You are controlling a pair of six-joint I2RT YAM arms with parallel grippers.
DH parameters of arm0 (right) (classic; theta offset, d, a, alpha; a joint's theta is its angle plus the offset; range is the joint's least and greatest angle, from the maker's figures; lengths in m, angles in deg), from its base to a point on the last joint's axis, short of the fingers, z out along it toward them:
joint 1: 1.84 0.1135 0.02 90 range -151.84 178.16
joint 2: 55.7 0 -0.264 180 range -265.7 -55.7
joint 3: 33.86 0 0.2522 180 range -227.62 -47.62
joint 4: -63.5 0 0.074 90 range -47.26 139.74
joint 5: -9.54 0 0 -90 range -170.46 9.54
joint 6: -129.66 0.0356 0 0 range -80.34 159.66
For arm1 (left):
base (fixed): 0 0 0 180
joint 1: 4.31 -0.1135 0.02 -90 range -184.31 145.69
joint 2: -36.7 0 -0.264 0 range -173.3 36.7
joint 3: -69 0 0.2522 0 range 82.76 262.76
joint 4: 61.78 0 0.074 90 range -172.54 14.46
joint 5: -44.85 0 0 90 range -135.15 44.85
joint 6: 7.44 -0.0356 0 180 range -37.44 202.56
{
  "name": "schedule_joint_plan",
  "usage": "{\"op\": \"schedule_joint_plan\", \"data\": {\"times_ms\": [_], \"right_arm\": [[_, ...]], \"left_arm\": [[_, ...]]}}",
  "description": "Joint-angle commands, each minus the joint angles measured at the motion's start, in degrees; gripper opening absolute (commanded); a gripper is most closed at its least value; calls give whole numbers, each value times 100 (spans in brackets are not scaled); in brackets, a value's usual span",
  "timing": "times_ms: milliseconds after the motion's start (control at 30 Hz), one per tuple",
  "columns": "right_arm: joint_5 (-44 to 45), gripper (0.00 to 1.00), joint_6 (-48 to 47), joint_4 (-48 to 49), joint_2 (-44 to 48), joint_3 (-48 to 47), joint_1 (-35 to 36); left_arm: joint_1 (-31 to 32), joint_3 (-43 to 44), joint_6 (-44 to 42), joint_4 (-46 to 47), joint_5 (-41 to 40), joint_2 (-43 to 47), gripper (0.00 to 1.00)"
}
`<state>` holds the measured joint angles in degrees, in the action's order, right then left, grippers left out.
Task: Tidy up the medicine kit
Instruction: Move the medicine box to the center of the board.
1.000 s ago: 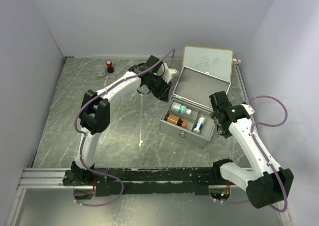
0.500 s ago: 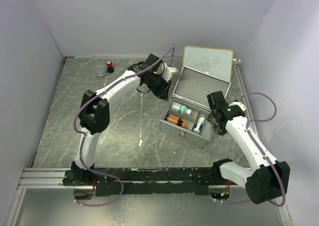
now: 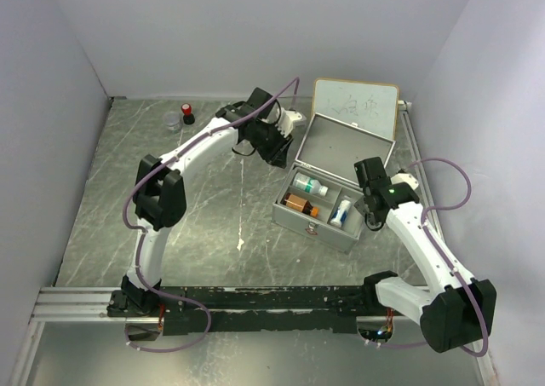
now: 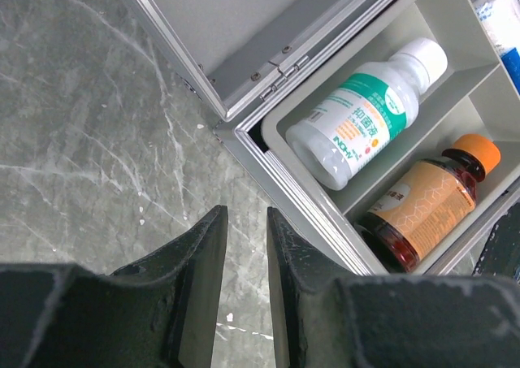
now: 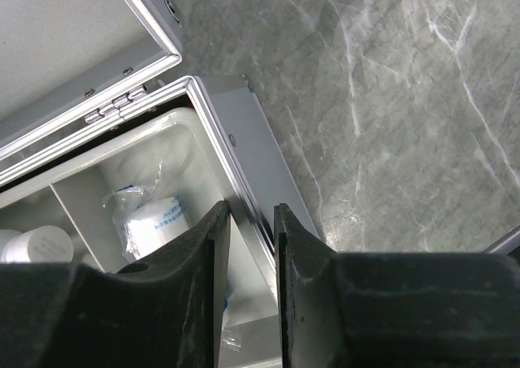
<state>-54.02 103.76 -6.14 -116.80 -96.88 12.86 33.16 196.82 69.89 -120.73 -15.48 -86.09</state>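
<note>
Right arm has pulled in slightly toward the kit case (image 3: 319, 224) since a second ago; left arm nudged toward the table's (image 3: 213, 216) far edge. Case sits on the right half of the table, lid (image 3: 356, 106) up, leaning toward the far right corner. White bottle (image 4: 357, 124) and amber bottle (image 4: 422, 201) lie in separate compartments on the left side, wrapped packet (image 5: 150, 222) in the right one. Left pincer (image 4: 246, 222): narrow gap, empty, over bare table just beside the case's hinge corner. Right pincer (image 5: 250, 214): narrow gap, at the case's right wall; can't tell if touching or gripping it. Red-capped vial (image 3: 187, 112) near the far left corner
</note>
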Motion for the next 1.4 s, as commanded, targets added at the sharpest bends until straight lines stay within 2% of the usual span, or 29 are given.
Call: {"op": "schedule_joint_plan", "data": {"times_ms": [0,533,1000,1367], "right_arm": [[7,21,-3,-133,10,140,-21],[11,23,-29,-99,-17,48,-24],[35,24,-31,-140,-3,-73,-28],[43,24,-16,-142,2,-141,-26]], "left_arm": [[10,9,-88,-185,-72,359,37],[414,-314,304,126,-463,275,38],[442,-621,464,503,-954,123,37],[526,-604,520,467,-913,-15,37]]}}
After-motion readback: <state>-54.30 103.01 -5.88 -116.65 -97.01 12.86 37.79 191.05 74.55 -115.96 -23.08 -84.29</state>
